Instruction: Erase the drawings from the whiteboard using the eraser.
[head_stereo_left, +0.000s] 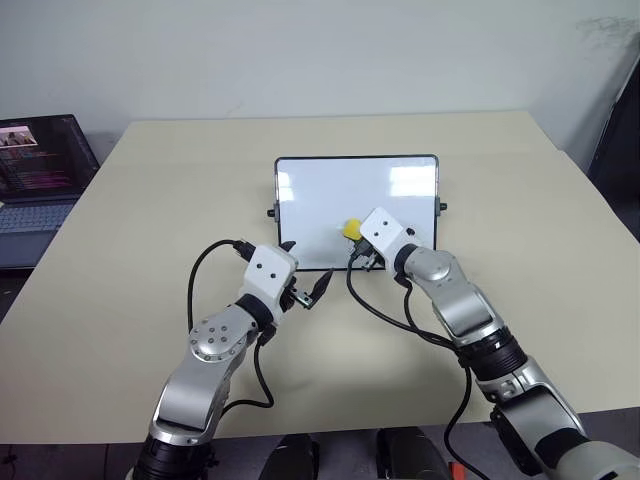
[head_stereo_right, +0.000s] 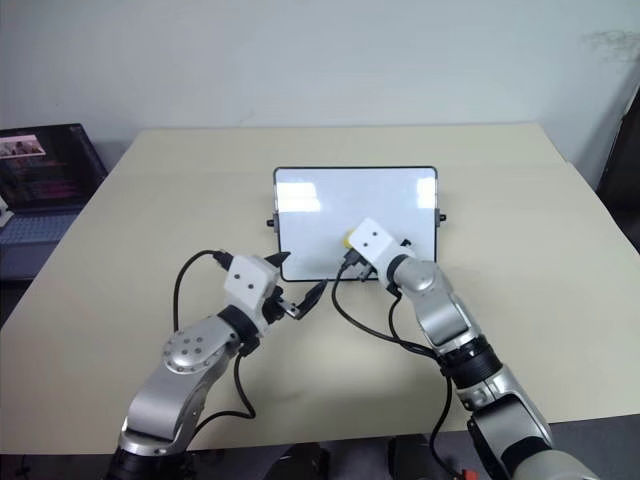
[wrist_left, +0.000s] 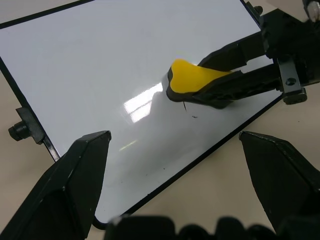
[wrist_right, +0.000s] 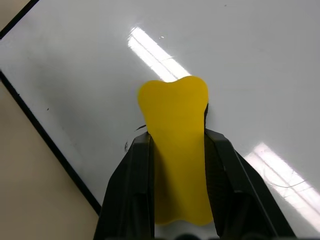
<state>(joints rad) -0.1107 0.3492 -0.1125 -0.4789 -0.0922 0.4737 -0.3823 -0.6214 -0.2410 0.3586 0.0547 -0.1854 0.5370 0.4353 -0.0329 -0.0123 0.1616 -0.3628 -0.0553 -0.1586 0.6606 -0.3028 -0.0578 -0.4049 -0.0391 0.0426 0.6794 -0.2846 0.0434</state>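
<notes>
Beige table (head_stereo_left: 150, 300) held one whiteboard (head_stereo_left: 330, 190), one laptop (head_stereo_left: 35, 175) at its left edge, right gripper (wrist_right: 175, 145) clamped on one yellow eraser (wrist_right: 175, 130) pressed to the board's near half, faint drawings (wrist_left: 189, 111) traces beside it, left gripper (wrist_left: 175, 165) spread wide, empty, just before the board's near edge.

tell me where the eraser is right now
The eraser is clamped in the right gripper, pressed on the whiteboard near its front edge, right of centre, by faint leftover drawings.

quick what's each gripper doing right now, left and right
Left gripper: open, holding nothing.
Right gripper: shut on the eraser, on the whiteboard.
</notes>
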